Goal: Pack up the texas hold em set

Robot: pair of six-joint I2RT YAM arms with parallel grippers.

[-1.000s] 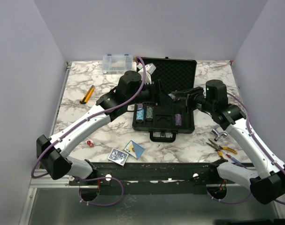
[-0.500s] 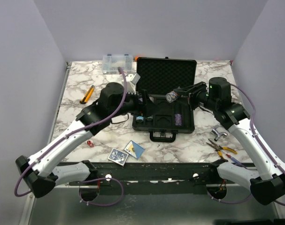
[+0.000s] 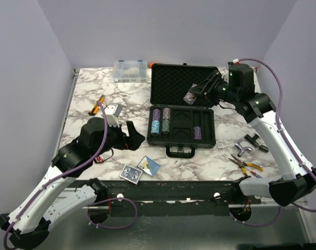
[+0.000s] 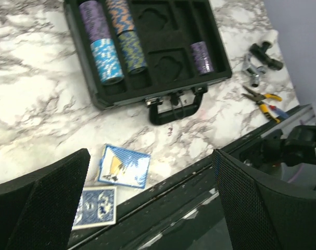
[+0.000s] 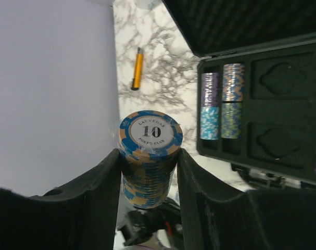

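Top view: black rectangular hard case (image 3: 184, 83), lid open, on marble desk (image 3: 85, 99); right fingers (image 3: 202, 88) over its lid.
Left wrist: left fingers (image 4: 43, 198) wide, empty; two blue-white card decks (image 4: 124, 165) before case handle.
Right wrist: fingers clamp blue-orange "10" chip stack (image 5: 150, 156).

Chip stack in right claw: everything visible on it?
A stack of poker chips, blue with tan edge patches; the top face is white, printed "Las Vegas 10 Poker Club". The right claw clamps its sides between two black fingers, face toward the wrist camera. It hangs over the open black case, touching nothing else.
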